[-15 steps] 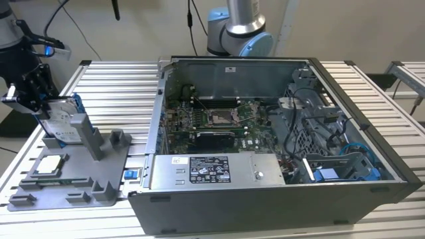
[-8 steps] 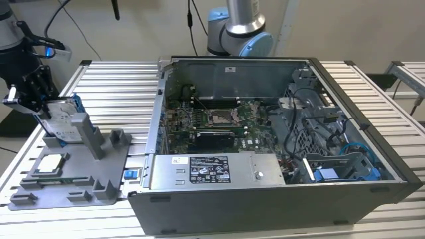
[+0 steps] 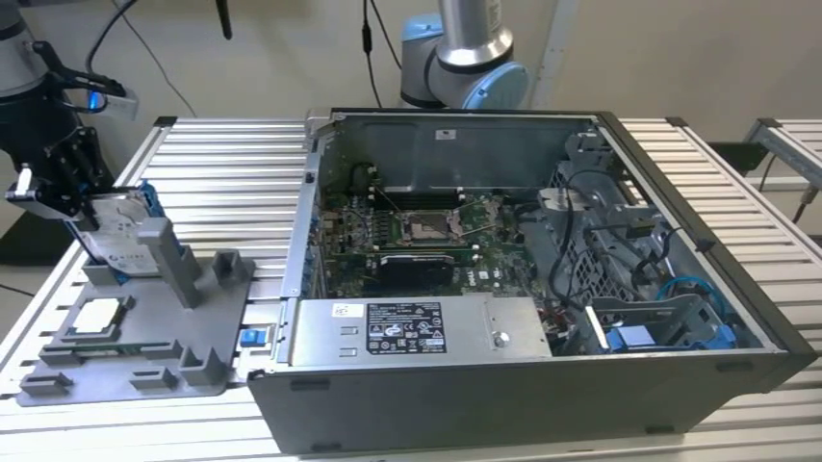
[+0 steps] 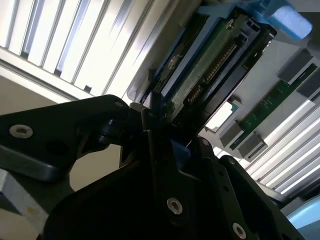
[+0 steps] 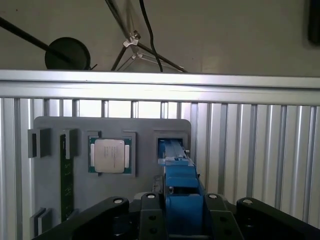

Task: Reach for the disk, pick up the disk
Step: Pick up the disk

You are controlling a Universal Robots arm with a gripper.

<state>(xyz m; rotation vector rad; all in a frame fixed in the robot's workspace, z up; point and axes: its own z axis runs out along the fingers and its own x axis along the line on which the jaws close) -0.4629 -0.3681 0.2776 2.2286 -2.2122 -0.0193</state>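
Observation:
The disk (image 3: 123, 237), a silver-grey drive with a white label in a blue frame, stands on edge in a slot of the grey fixture (image 3: 192, 332) at the exterior view's left. My gripper (image 3: 85, 210) comes down on its top edge. In the first wrist view the disk's blue frame (image 5: 180, 186) sits tightly between the two black fingers of the gripper (image 5: 181, 201). The second wrist view shows the disk's underside (image 4: 210, 65) with its green board, and the gripper (image 4: 162, 122) shut on its end.
A square silver chip (image 3: 98, 318) (image 5: 110, 156) and a green memory stick (image 5: 66, 175) lie in the fixture. An open computer case (image 3: 540, 289) fills the slatted table's (image 3: 231, 183) middle, with a blue bracket (image 3: 642, 337) inside. A second arm's base (image 3: 463, 58) stands behind.

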